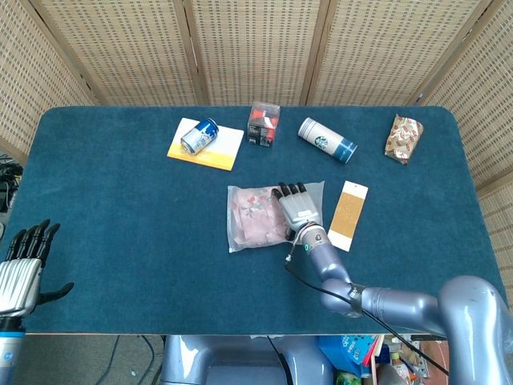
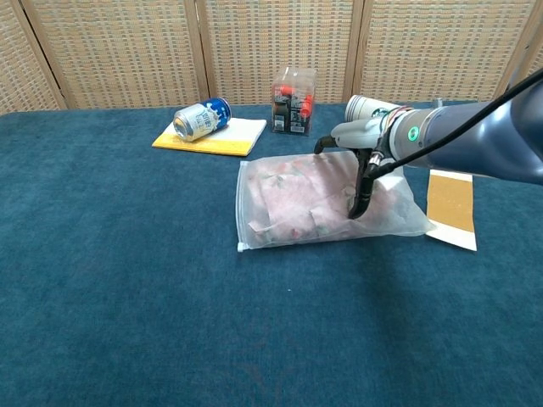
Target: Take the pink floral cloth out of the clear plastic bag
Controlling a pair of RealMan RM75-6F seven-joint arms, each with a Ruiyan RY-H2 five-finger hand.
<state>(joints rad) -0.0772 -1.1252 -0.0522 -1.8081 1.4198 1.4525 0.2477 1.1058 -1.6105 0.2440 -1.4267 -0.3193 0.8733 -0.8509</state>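
The clear plastic bag point(image 1: 252, 218) point(image 2: 297, 208) lies flat near the table's middle, and the pink floral cloth point(image 1: 258, 213) point(image 2: 293, 199) is folded inside it. My right hand point(image 1: 298, 207) point(image 2: 366, 153) hovers over the bag's right half, palm down and fingers spread. Its fingertips point(image 2: 355, 208) point down onto the plastic and nothing is gripped. My left hand point(image 1: 22, 269) is at the near left table edge, fingers apart and empty; the chest view does not show it.
A brown card point(image 1: 346, 215) point(image 2: 450, 206) lies just right of the bag. Along the far side are a blue can point(image 1: 199, 135) point(image 2: 202, 119) on a yellow pad point(image 1: 216, 152), a clear box point(image 1: 263, 123) point(image 2: 293, 99), a lying Starbucks cup point(image 1: 327, 139) and a patterned packet point(image 1: 403, 138).
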